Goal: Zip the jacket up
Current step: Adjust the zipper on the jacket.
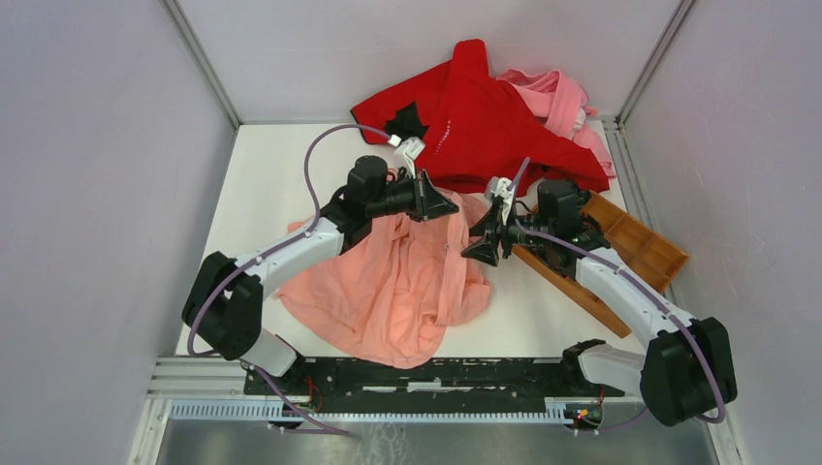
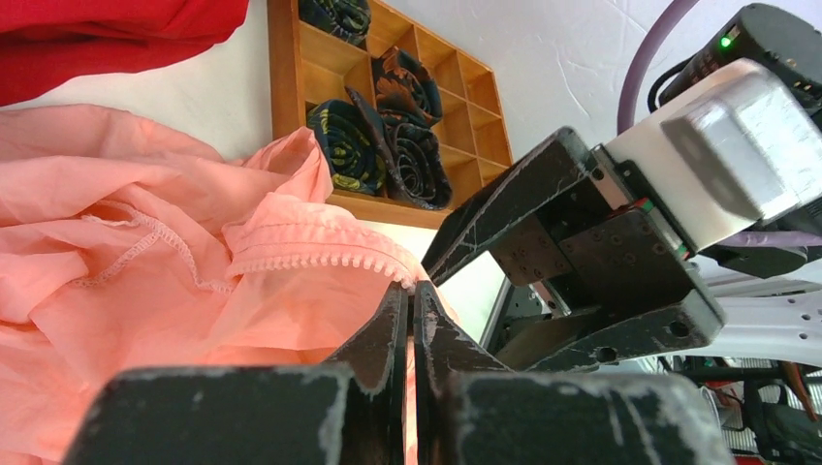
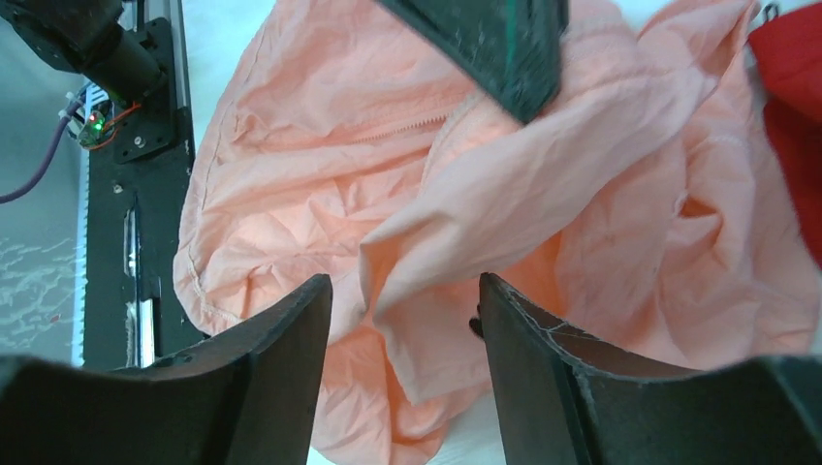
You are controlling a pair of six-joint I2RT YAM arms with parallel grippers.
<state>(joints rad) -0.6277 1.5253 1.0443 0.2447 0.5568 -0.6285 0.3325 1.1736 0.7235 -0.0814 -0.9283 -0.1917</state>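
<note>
One pinch only: your left gripper (image 2: pixel 411 295) clamps the jacket (image 2: pixel 145 223) at its zipper edge, centre frame. Right gripper (image 3: pixel 402 291) gapes wide. Tug and the thin fabric could slip free.

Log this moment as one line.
left claw: shut on jacket at zipper edge | right claw: open above jacket | zipper: undone

jacket (image 1: pixel 388 291) crumpled | left hand (image 1: pixel 448 205) at its far edge | right hand (image 1: pixel 482 250) beside
</note>
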